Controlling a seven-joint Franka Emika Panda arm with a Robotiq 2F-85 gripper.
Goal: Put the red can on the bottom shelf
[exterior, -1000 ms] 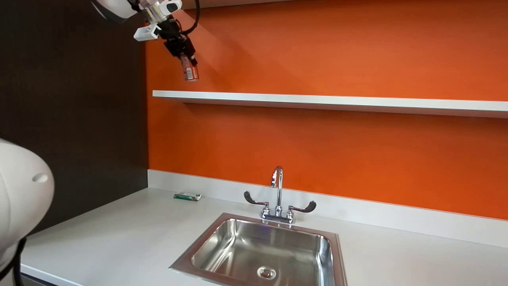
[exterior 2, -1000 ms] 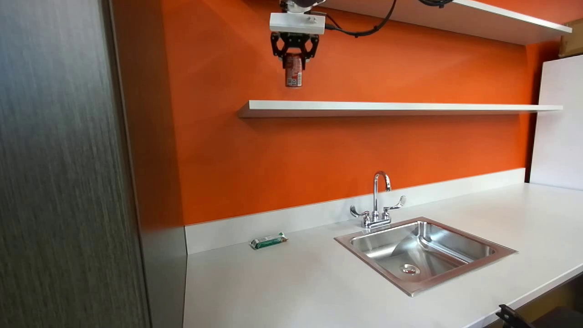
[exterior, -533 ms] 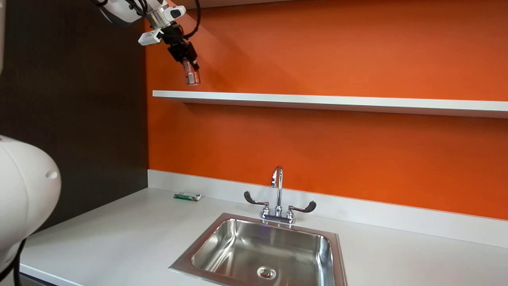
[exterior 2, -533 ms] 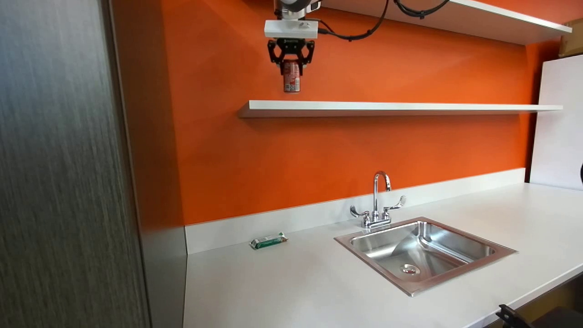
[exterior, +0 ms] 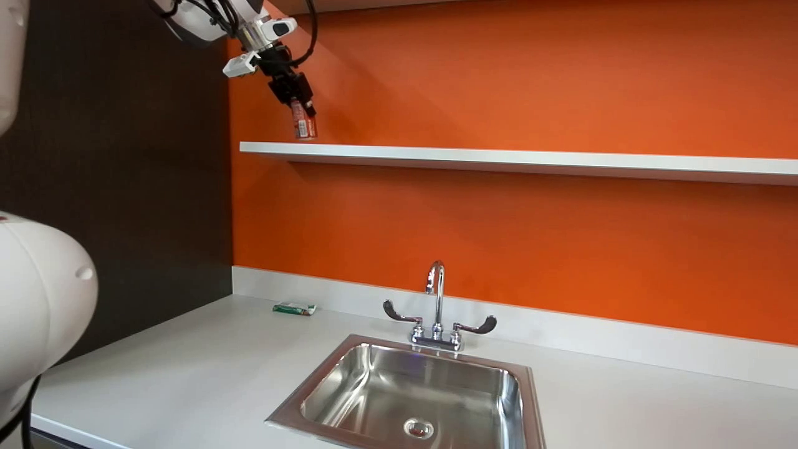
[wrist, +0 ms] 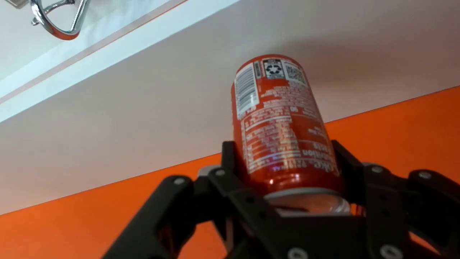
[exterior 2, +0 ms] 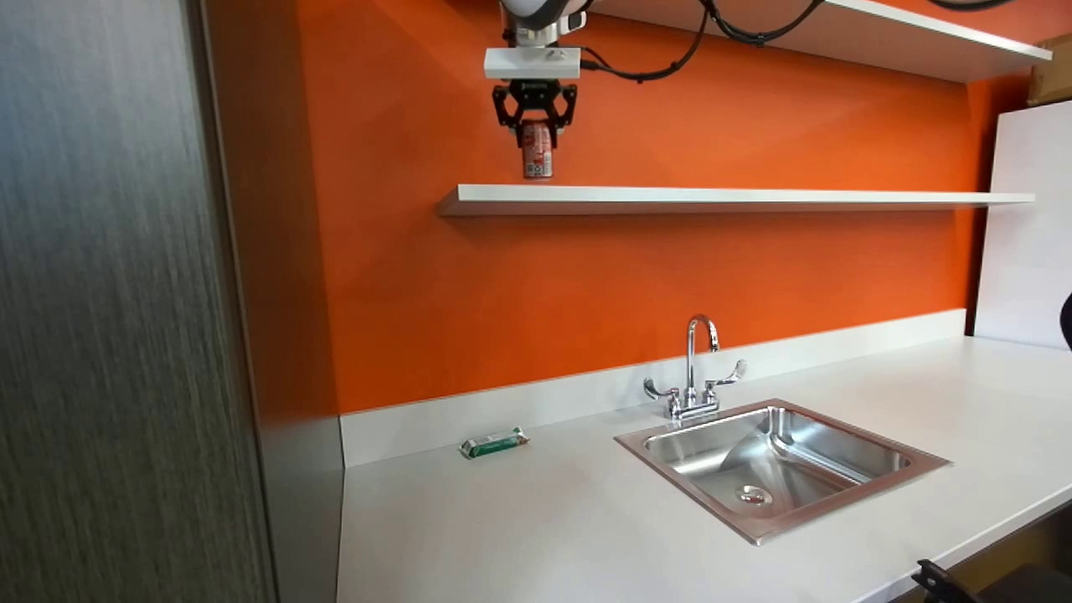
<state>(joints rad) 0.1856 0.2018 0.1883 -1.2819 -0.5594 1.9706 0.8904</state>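
Nearest, in the wrist view, my gripper (wrist: 282,154) has its fingers clamped on both sides of the red can (wrist: 276,118), near the silvery end, the printed side facing me. In both exterior views I hold the can about upright, silvery end up between the fingers, its lower end just above the bottom shelf (exterior 2: 745,196), near one end of that board. I see a thin gap there, though from these angles I can't judge well how far back over the board the can hangs. Behind is the orange wall (exterior: 561,249), with an upper shelf (exterior 2: 904,46) higher up. Well below, on the counter (exterior 2: 502,519), I see a green packet (exterior 2: 494,443), then the chrome faucet (exterior 2: 690,377) behind the sink (exterior 2: 758,528). Farthest off, in an exterior view, is a brown box (exterior 2: 1051,75).
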